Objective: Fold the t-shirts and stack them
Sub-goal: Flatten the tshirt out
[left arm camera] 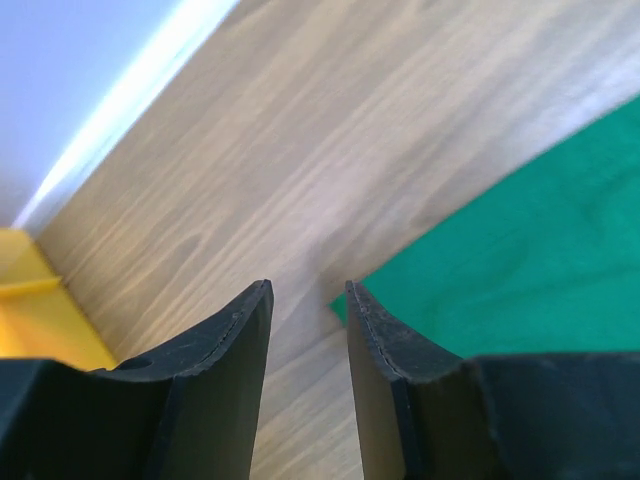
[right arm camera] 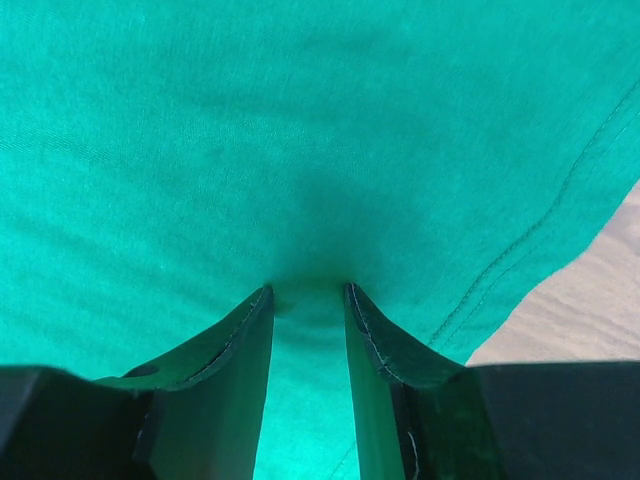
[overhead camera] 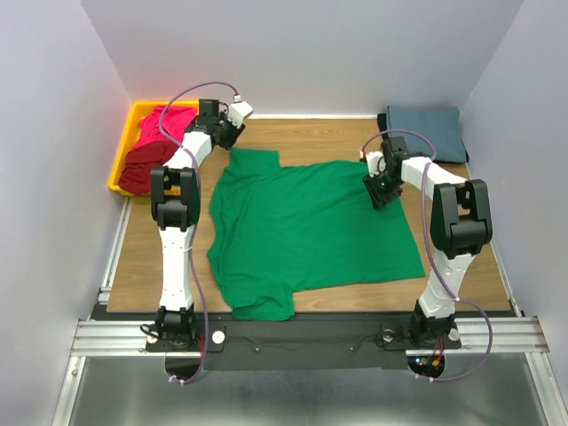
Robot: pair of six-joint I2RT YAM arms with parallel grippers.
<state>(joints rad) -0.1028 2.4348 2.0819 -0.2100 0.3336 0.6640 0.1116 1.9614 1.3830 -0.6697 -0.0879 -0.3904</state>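
The bright green t-shirt [overhead camera: 306,226] lies spread flat on the wooden table. My left gripper [overhead camera: 232,133] is open and empty over bare wood at the shirt's far left sleeve. In the left wrist view the gripper [left arm camera: 308,290] has the sleeve's corner [left arm camera: 345,305] just by its right fingertip. My right gripper [overhead camera: 380,191] is open, tips pressed down on the green cloth [right arm camera: 300,150] near its far right hem [right arm camera: 540,225]. The magenta pink shirt [overhead camera: 164,124] and the dark red shirt [overhead camera: 138,169] lie bunched in the bin. The slate blue-grey shirt [overhead camera: 424,131] lies folded at the far right. The black shirt lies under the slate blue-grey one, with just an edge showing at the left.
The yellow plastic bin [overhead camera: 120,164] stands at the far left edge of the table, its corner also in the left wrist view [left arm camera: 40,320]. White walls close in the back and both sides. Bare wood [overhead camera: 461,266] shows to the right of the green shirt.
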